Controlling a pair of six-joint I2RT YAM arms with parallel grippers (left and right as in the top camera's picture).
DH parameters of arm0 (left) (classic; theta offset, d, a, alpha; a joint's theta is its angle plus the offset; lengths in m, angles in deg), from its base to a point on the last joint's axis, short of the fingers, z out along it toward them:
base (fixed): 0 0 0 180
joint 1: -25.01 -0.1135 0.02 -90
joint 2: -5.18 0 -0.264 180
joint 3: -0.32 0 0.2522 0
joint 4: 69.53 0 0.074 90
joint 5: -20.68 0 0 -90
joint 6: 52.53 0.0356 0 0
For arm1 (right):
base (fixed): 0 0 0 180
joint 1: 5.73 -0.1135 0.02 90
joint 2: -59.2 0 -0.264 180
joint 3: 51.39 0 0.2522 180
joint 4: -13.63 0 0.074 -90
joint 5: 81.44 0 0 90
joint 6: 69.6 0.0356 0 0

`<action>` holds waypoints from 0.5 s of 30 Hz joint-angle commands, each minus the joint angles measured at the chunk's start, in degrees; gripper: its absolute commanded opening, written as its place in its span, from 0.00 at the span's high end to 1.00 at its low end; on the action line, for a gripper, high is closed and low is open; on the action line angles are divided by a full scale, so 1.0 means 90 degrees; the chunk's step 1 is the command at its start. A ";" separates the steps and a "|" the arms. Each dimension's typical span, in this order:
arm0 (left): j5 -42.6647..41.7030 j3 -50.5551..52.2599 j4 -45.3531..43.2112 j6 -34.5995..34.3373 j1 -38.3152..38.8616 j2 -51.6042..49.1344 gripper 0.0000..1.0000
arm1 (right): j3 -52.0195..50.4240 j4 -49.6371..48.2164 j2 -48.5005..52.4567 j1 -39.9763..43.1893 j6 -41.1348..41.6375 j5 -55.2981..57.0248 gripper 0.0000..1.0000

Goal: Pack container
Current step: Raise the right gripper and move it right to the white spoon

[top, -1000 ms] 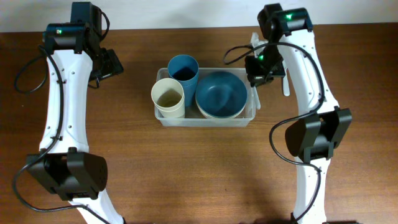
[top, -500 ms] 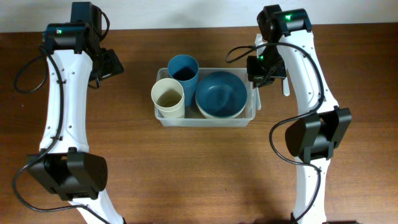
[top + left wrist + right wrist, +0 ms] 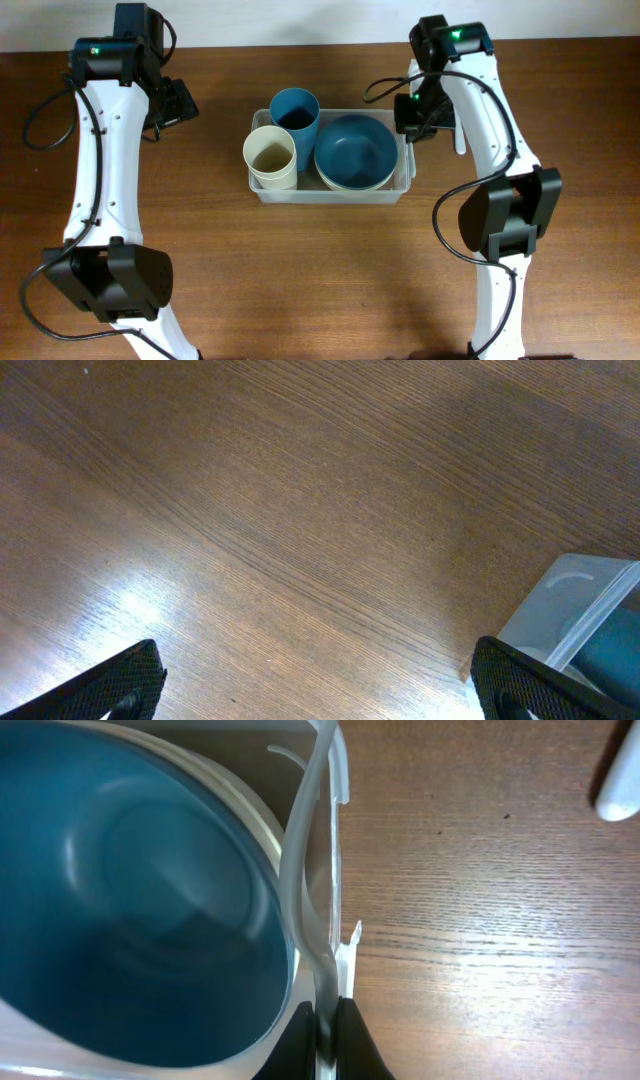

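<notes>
The clear plastic container [image 3: 405, 178] sits mid-table and holds a blue bowl [image 3: 355, 150], a blue cup [image 3: 294, 110] and a cream cup [image 3: 270, 153]. My right gripper [image 3: 408, 118] is at the container's right rim. In the right wrist view its fingers [image 3: 326, 1040] are shut on a thin white utensil over the container's wall [image 3: 312, 910], with the blue bowl [image 3: 130, 900] just inside. My left gripper [image 3: 178, 102] is open and empty over bare table left of the container. In the left wrist view its fingertips [image 3: 320, 685] are spread wide, and a container corner [image 3: 575, 610] shows at the right.
A white object [image 3: 459, 135] lies on the table just right of the right gripper; its end shows in the right wrist view [image 3: 620, 780]. The table's far edge meets a white wall [image 3: 300, 20].
The right gripper has shifted slightly left and down at the container's right rim. The container and its contents stay put. The left arm has not moved.
</notes>
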 commanded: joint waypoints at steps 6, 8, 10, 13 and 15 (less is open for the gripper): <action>0.0090 0.0024 -0.0015 -0.0073 -0.0036 -0.0051 0.00 | -0.0243 -0.0175 -0.0066 -0.0087 0.0058 -0.0044 0.96; 0.0087 0.0024 -0.0015 -0.0073 -0.0036 -0.0051 0.00 | -0.0243 -0.0206 -0.0066 -0.0131 0.0061 -0.0046 0.96; 0.0090 0.0024 -0.0015 -0.0073 -0.0036 -0.0051 0.00 | -0.0243 -0.0236 -0.0066 -0.0206 0.0061 -0.0041 0.96; 0.0087 0.0024 -0.0015 -0.0073 -0.0036 -0.0051 0.00 | -0.0243 -0.0304 -0.0066 -0.0299 0.0058 -0.0036 0.94; 0.0087 0.0024 -0.0015 -0.0073 -0.0036 -0.0051 0.00 | -0.0243 -0.0347 -0.0063 -0.0338 0.0058 -0.0034 0.90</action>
